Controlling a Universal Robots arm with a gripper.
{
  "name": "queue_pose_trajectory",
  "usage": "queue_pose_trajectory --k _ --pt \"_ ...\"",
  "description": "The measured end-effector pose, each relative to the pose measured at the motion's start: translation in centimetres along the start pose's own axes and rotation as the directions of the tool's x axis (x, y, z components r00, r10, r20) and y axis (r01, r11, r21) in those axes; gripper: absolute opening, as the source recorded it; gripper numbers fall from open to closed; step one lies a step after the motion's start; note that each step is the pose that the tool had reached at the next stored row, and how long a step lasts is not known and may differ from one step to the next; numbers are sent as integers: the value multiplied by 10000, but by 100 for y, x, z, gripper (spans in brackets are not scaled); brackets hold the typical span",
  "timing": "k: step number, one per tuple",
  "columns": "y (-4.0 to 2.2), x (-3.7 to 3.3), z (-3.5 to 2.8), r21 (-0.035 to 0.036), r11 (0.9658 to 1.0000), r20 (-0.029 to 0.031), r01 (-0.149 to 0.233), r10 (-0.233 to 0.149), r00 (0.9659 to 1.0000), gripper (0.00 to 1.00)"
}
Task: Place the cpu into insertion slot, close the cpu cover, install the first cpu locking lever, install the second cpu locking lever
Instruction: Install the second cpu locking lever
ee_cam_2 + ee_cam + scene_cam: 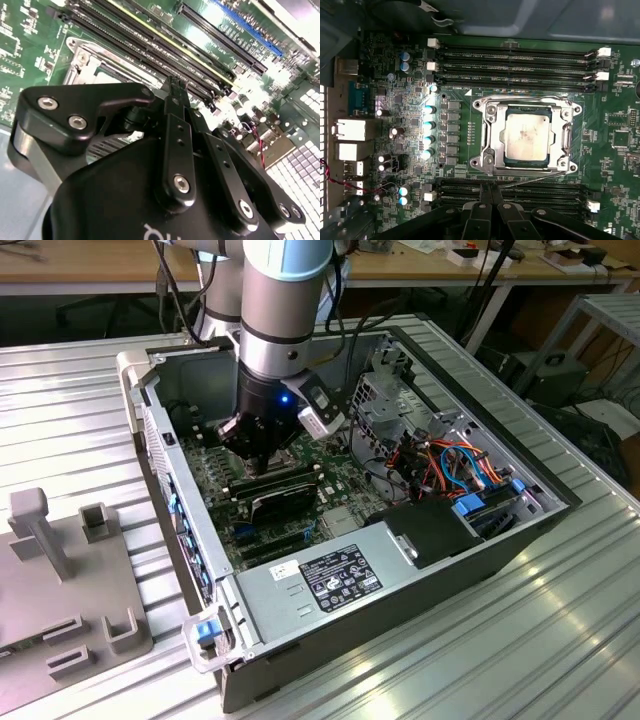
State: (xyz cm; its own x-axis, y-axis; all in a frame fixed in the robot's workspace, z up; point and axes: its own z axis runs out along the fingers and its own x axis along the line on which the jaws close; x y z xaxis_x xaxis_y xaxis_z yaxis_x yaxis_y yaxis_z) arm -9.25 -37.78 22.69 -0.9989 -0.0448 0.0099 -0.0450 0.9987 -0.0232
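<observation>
Pressed together and holding nothing, end effector [487,192] hovers beside the socket. Centre frame, cpu [526,137] sits in insertion slot [506,159], cpu cover [493,135] closed; levers seem unfinished.

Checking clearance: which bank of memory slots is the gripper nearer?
The bank right beside the gripper in the first wrist view; the other bank lies beyond the cpu.

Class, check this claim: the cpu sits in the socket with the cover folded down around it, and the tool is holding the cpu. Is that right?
Not quite. The tool holds nothing; it sits over the memory slots beside the socket. In the first wrist view the cpu does sit in the socket with the cover folded down around it.
</observation>
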Motion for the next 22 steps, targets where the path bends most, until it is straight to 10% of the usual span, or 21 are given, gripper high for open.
queue_pose_trajectory --k 22 --pt "53 82 103 -7 10000 -137 1 -1 9999 11"
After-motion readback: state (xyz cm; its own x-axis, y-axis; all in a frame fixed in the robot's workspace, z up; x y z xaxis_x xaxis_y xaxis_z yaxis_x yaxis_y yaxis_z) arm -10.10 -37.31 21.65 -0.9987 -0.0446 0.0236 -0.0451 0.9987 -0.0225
